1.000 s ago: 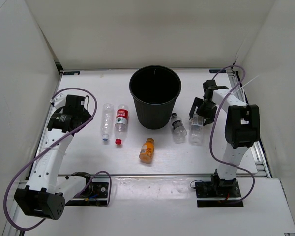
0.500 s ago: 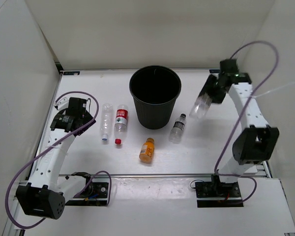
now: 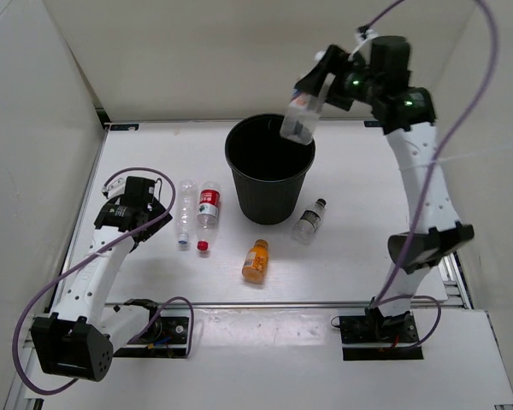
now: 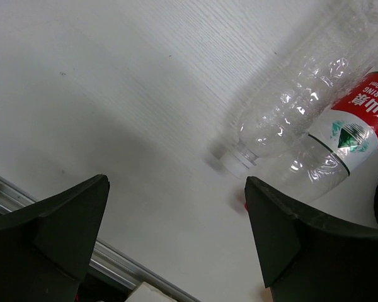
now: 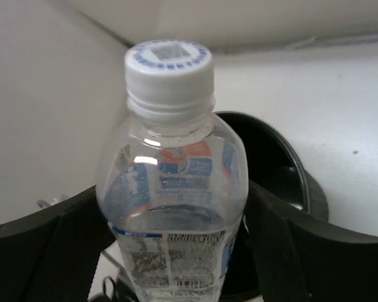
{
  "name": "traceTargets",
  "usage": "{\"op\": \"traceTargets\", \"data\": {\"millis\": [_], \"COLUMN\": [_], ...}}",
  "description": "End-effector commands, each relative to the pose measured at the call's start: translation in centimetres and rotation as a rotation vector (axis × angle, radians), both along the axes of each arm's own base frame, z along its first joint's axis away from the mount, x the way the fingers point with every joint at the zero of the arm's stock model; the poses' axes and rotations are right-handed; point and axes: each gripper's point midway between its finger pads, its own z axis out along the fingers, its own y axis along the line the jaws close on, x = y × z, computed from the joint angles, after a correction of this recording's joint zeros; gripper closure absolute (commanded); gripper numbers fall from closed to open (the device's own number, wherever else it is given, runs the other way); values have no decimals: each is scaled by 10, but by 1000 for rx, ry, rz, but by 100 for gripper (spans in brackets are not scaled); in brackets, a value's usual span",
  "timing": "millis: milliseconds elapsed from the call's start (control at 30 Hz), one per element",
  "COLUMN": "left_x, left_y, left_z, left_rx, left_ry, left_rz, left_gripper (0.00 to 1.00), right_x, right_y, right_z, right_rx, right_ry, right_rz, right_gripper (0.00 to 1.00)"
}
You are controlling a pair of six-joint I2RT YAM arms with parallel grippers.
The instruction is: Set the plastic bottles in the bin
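Right gripper [image 3: 315, 96], high over the far right rim of the bin [image 3: 269, 203], opening around the raised clear bottle [image 3: 297, 122], cap toward the bin's mouth. The bin's inside is dark and its contents cannot be told.

Left gripper [image 4: 176, 226], released and spread wide, low over the table [image 3: 368, 248] at the left, beside the left clear bottle [image 3: 185, 209] and the red-label bottle [image 3: 210, 203], which lie side by side.

Orange bottle [image 3: 256, 260] on the near side of the bin; dark-capped bottle [image 3: 309, 220] at its near right. White walls close the left, far and right edges.
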Motion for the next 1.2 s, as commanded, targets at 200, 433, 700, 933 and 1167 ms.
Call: {"op": "traceTargets", "data": {"millis": [200, 433, 700, 933, 1167], "left_x": [20, 75, 131, 145, 141], "left_y": [-11, -33, -65, -80, -84], "left_z": [17, 22, -10, -52, -88], "left_rx": [-8, -37, -58, -121, -158], "left_ry": [-89, -123, -55, 50, 146], "left_rz": [-153, -282, -397, -430, -407], "left_gripper": [10, 20, 18, 16, 15], "right_x": [-14, -34, -61, -68, -69], "right_y": [5, -15, -34, -48, -52], "right_z": [-17, -20, -26, -22, -20], "right_rx": [-31, -22, -49, -62, -84], "right_ry": [39, 82, 95, 81, 59], "right_rz": [62, 93, 93, 67, 52], "right_gripper": [0, 0, 0, 0, 0]}}
